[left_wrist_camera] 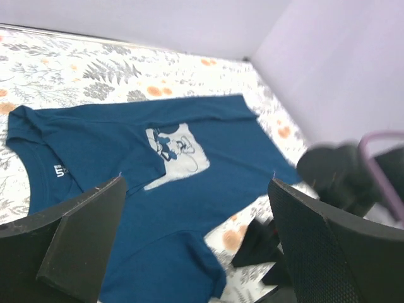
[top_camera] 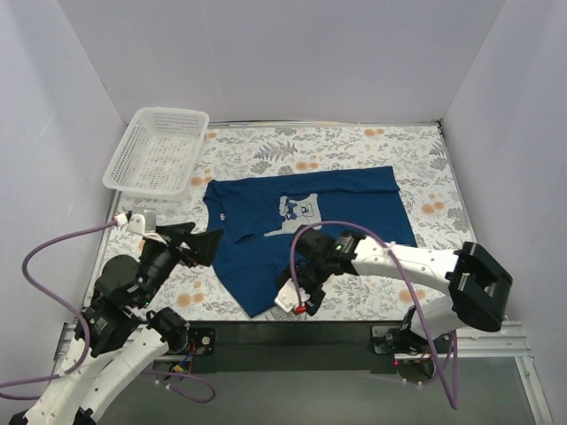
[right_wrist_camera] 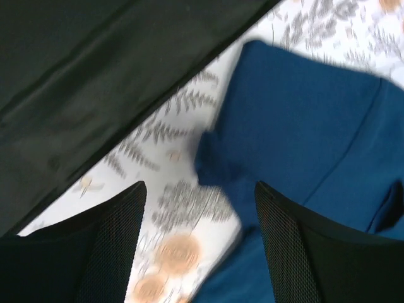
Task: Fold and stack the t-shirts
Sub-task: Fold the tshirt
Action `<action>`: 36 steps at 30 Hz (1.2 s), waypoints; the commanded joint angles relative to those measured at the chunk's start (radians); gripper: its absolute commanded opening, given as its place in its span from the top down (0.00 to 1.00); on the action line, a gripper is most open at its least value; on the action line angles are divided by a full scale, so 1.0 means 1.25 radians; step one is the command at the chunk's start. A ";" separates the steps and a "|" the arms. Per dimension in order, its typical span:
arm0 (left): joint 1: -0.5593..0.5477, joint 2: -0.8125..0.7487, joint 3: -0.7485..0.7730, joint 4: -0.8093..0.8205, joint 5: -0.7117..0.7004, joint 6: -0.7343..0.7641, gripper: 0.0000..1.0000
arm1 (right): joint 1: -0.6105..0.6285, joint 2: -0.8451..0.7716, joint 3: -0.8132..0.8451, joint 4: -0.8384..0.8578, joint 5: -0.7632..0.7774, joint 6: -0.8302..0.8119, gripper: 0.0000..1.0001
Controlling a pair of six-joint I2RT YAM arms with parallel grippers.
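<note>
With left gripper (left_wrist_camera: 197, 189) spread empty, shirt (top_camera: 345, 195) lying just ahead, and right gripper (right_wrist_camera: 201, 189) spread over the shirt's near edge below, best to lower straight, pinch that edge only, then lift gently to avoid bunching.

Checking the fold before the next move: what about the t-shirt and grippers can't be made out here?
Top view: the right arm hides the t-shirt's near edge; whether the right gripper touches cloth is unclear.
Right wrist view: blurred, and the t-shirt runs off the right and bottom edges, so which part shows is unclear.
Left wrist view: the blurred right arm covers a hem corner.
</note>
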 commanded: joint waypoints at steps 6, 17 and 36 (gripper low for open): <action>-0.001 -0.099 0.020 -0.132 -0.109 -0.157 0.13 | 0.179 0.185 0.092 0.191 0.186 0.152 0.41; -0.001 -0.015 0.024 -0.050 0.058 0.007 0.13 | 0.159 0.255 0.116 0.229 0.187 0.278 0.96; -0.002 0.202 -0.143 0.116 0.596 0.739 0.18 | -0.271 0.416 0.298 0.190 -0.486 0.699 0.99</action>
